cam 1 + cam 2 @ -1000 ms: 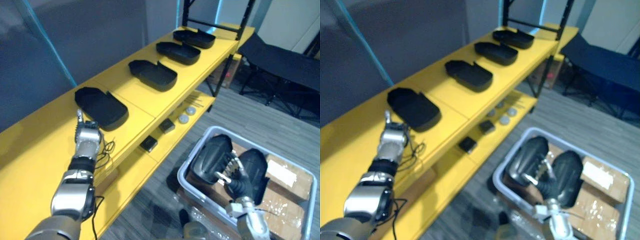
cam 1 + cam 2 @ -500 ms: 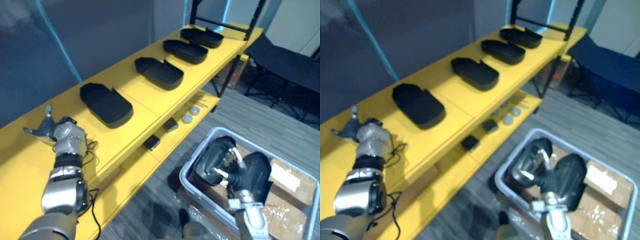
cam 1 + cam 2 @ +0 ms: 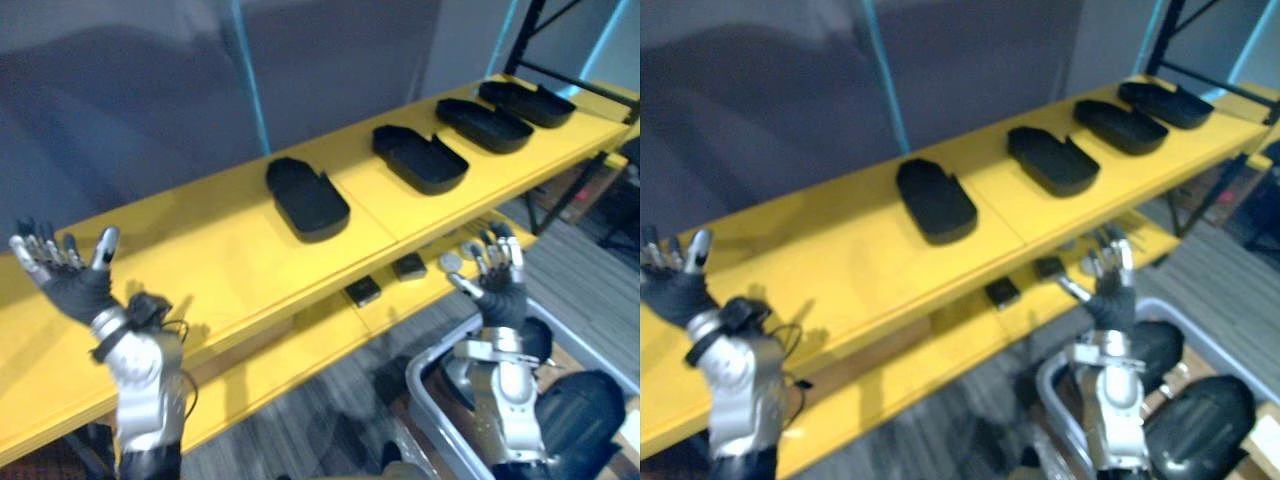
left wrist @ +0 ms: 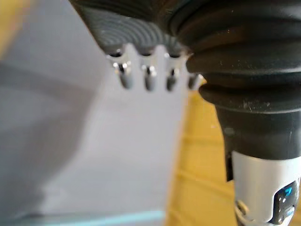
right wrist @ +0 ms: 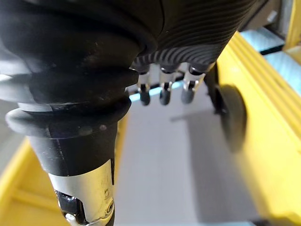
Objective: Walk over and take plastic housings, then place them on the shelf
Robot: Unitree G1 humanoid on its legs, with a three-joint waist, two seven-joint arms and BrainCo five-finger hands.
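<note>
Several black plastic housings lie in a row on the yellow shelf top point(image 3: 200, 250); the nearest point(image 3: 307, 197) is at the middle, others point(image 3: 420, 158) point(image 3: 482, 124) further right. More housings point(image 3: 585, 420) lie in the grey bin point(image 3: 425, 385) at lower right. My left hand point(image 3: 60, 275) is raised at the far left over the shelf's near end, open, fingers spread, holding nothing. My right hand point(image 3: 497, 285) is raised above the bin, in front of the lower shelf, open and empty. Straight fingers point(image 4: 146, 77) show in the left wrist view, and fingers point(image 5: 162, 92) in the right wrist view.
On the lower yellow shelf sit small black boxes point(image 3: 362, 291) point(image 3: 409, 266) and round discs point(image 3: 452, 261). A grey wall point(image 3: 150, 90) with a blue strip backs the shelf. A black upright post point(image 3: 530, 30) stands at the far right end.
The camera has swung left. My right hand has lifted out of the bin off the housing and is empty. My left hand has risen off the shelf with its fingers spread.
</note>
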